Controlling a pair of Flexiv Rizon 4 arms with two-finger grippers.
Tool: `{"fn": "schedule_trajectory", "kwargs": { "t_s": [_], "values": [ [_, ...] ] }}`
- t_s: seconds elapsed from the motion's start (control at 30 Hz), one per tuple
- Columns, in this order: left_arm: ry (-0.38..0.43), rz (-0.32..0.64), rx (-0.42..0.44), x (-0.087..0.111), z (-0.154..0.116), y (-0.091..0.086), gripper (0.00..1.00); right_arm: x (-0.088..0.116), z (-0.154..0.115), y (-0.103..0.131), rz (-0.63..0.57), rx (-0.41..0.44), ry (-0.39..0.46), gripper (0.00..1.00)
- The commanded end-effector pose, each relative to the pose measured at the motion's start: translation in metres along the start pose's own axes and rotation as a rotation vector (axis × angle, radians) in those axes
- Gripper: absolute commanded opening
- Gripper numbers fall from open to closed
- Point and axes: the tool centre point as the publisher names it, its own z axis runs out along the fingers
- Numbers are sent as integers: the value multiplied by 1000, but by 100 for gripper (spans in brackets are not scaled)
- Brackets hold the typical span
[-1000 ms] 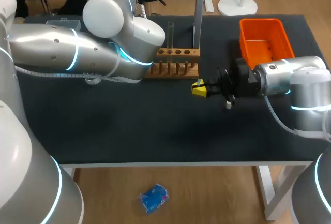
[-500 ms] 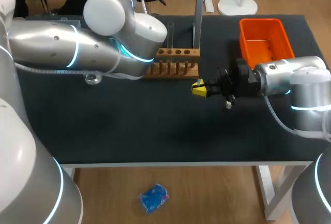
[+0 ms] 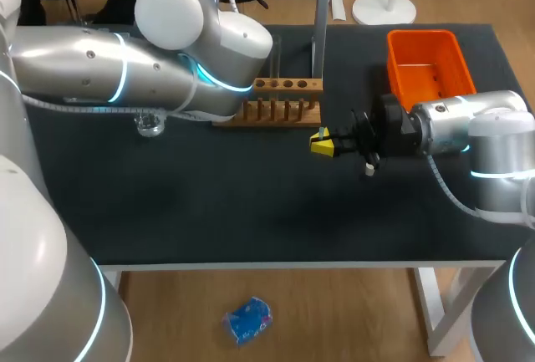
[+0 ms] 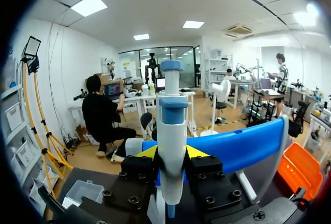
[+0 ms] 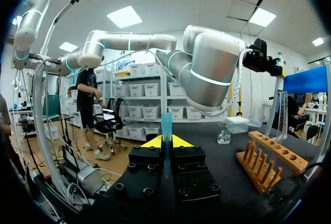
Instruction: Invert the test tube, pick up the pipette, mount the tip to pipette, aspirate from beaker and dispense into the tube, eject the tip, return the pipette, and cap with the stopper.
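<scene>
Blue tip in 1 claw, pipette in the other: mounting looks to be the step in hand.
Your left claw [image 4: 172,151] is clamped on the white-and-blue pipette [image 4: 172,115], its long axis upright and its nozzle end below the fingers. That arm fills the upper left of the head view. Your right claw [image 3: 320,142], at frame centre, pinches the thin blue tip [image 5: 166,123] upright between both fingers. They are well apart, so I judge you must bring the nozzle over the tip and line up the 2 vertical axes.
</scene>
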Motion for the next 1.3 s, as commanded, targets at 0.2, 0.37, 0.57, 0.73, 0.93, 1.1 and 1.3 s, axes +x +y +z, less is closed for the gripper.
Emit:
{"fn": "schedule_trajectory", "kwargs": {
  "t_s": [0.2, 0.37, 0.57, 0.73, 0.93, 1.1, 1.3],
  "values": [
    [53, 28, 27, 4, -28, -9, 0, 1, 0, 0, 0, 2, -1, 0],
    [88, 39, 42, 5, -59, -15, 0, 1, 0, 0, 0, 2, -1, 0],
    [261, 60, 70, 18, -112, -22, 0, 1, 0, 0, 0, 2, -1, 0],
    [393, 112, 76, 32, -159, -24, 0, 1, 0, 0, 0, 2, -1, 0],
    [593, 153, 93, 49, -214, -24, 0, 1, 0, 0, 0, 2, -1, 0],
    [794, 179, 144, 66, -255, -20, 0, 1, 0, 0, 0, 2, -1, 0],
    [985, 209, 210, 85, -292, -16, 0, 1, 0, 0, 0, 2, -1, 0]
  ]
}}
